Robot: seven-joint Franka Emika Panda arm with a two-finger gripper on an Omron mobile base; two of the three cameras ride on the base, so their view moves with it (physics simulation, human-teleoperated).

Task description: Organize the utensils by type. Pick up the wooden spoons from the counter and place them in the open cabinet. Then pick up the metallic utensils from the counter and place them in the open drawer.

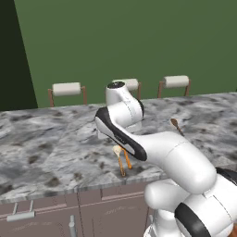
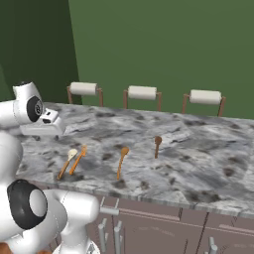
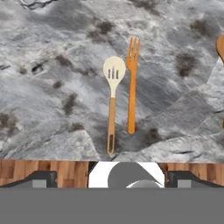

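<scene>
Counter: the marbled grey-and-white counter (image 2: pixel 198 163) runs across both base views, with grey-brown cabinet fronts and silver handles below its near edge.
Slotted spoon: a pale-headed slotted spoon (image 3: pixel 112 103) with a light wooden handle lies flat near the counter's front edge; the hand view shows the slots in its head, which the base views do not resolve.
Wooden fork: an orange wooden fork (image 3: pixel 131 83) lies just beside the slotted spoon, roughly parallel to it, tines pointing the same way as the spoon's head.
Other spoons: the right base view shows two more along the counter, an orange-brown wooden spoon (image 2: pixel 121 161) and a darker brown spoon (image 2: pixel 157 146), well apart from the first pair. The left base view shows the dark one (image 1: pixel 176 125) but the arm covers much of the row.
Fingers: the two dark fingers (image 3: pixel 41 178) stand wide apart at the bottom of the hand view, holding nothing, above the slotted spoon and fork.
Stools: three cushioned stool backs (image 2: pixel 142 93) stand behind the counter against the green wall.
</scene>
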